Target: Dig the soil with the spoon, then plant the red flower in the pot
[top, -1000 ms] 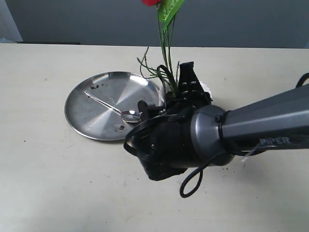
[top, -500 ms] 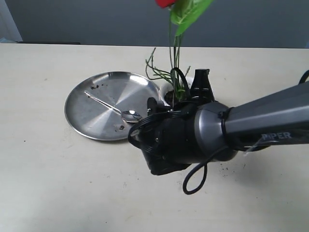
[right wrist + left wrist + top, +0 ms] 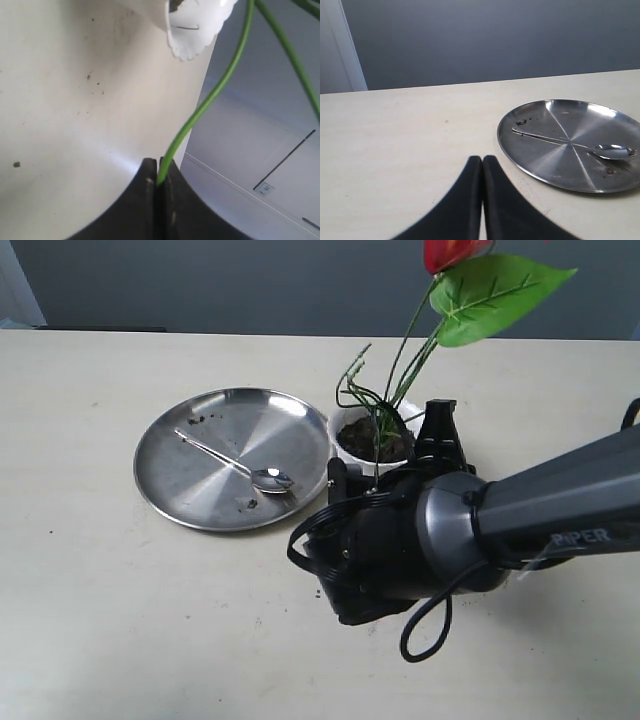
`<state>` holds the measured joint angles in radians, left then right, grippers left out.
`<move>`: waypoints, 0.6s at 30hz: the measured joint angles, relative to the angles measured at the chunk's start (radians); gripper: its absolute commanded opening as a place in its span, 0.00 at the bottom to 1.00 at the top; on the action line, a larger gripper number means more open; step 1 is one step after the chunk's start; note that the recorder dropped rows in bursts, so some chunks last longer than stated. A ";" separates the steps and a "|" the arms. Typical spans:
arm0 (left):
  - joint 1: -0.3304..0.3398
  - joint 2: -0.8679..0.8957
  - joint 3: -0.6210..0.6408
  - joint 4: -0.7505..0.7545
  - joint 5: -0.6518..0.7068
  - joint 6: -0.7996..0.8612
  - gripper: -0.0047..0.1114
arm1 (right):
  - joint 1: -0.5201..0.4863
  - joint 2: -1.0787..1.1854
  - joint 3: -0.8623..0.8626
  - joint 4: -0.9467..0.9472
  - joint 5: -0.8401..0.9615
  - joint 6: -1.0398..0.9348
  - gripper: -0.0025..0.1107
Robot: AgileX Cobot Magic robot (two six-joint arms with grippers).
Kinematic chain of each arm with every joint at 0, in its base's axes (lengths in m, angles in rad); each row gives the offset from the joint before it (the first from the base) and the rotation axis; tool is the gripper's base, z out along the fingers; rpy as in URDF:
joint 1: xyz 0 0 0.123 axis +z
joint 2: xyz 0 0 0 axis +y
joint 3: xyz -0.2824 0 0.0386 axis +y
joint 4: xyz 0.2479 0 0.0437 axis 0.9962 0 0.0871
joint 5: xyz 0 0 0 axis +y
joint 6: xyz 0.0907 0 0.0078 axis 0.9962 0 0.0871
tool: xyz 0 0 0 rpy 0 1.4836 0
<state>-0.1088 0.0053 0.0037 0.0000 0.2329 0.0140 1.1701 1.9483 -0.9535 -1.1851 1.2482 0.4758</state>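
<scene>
The white scalloped pot (image 3: 352, 422) stands just right of the steel plate, with dark soil (image 3: 372, 440) inside. The red flower (image 3: 452, 252) and its green leaf (image 3: 495, 292) lean to the right above it, and the thin stems (image 3: 400, 375) run down to the soil. My right gripper (image 3: 440, 410) is beside the pot. In the right wrist view it (image 3: 156, 169) is shut on one green stem (image 3: 220, 85), near the pot rim (image 3: 192, 37). The spoon (image 3: 235, 465) lies on the plate. My left gripper (image 3: 482, 161) is shut and empty over the bare table, left of the spoon (image 3: 570, 142).
The round steel plate (image 3: 190, 490) sits left of the middle and holds a few soil crumbs (image 3: 198, 420). It also shows in the left wrist view as the plate (image 3: 555, 165). The bulky right arm (image 3: 420, 540) fills the space in front of the pot. Soil specks dot the table (image 3: 16, 164).
The right arm has moved right and towards the front, uncovering the pot. The flower, held by a stem, has swung from upright to leaning right. The spoon and plate stay put.
</scene>
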 measured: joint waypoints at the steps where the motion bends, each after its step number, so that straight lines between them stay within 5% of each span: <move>1: 0.000 0.000 0.000 0.000 0.000 0.000 0.04 | 0.000 0.000 0.000 -0.002 -0.002 0.008 0.02; 18: 0.000 0.000 0.000 0.000 0.000 0.000 0.04 | 0.000 0.000 0.000 -0.035 -0.009 -0.043 0.02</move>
<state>-0.1088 0.0053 0.0037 0.0000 0.2329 0.0140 1.1701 1.9483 -0.9535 -1.2206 1.2389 0.4333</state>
